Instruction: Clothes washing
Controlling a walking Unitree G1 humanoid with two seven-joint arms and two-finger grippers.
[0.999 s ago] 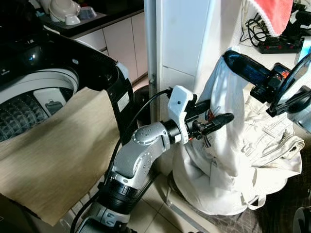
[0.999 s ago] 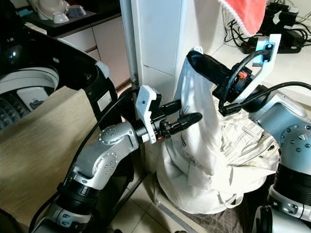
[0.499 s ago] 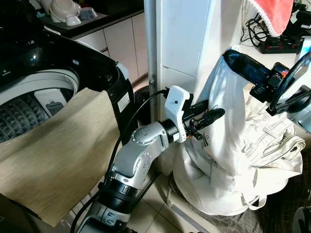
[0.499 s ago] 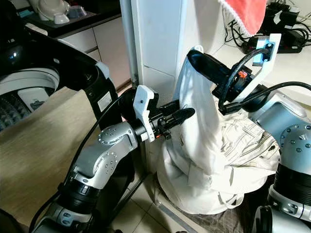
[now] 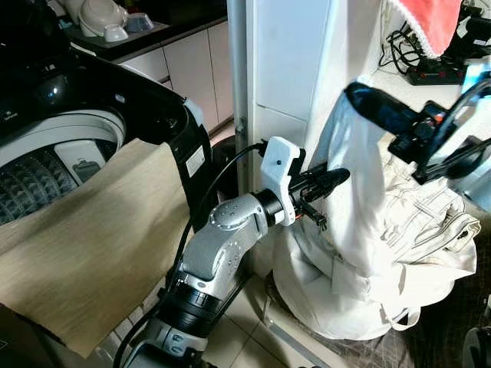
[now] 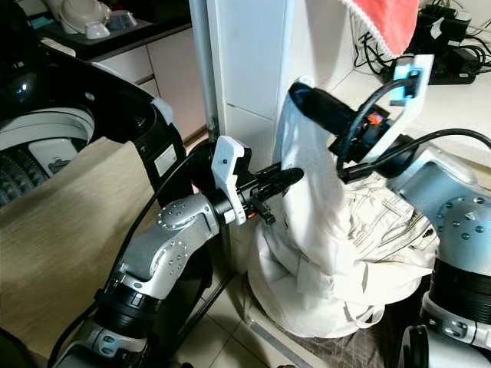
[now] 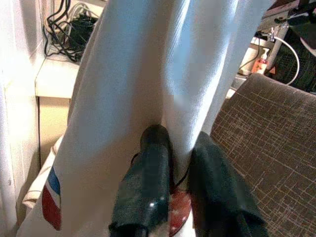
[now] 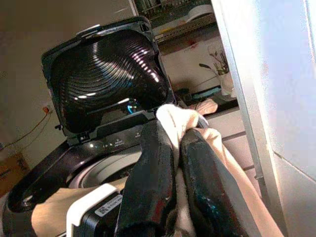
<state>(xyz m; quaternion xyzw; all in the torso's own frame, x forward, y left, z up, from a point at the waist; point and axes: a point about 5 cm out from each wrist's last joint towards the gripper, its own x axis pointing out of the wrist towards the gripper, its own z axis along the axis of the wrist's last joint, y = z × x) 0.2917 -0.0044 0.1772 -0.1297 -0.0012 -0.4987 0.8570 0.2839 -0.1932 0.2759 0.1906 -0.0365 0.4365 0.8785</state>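
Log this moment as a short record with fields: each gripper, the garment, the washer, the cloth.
right gripper: shut on the white fabric garment, holding its top up
left gripper: fingers against the hanging garment, a fold between them
garment: its lower part heaped beside the white pillar
black top-loading washing machine: lid open
beige woven cloth: draped over the washer's front edge

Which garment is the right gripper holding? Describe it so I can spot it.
Right of the white pillar a cream laundry heap sits. The white garment rises from it, pinched at its top by the right gripper; unlike the crumpled heap, it hangs in one tall drape.
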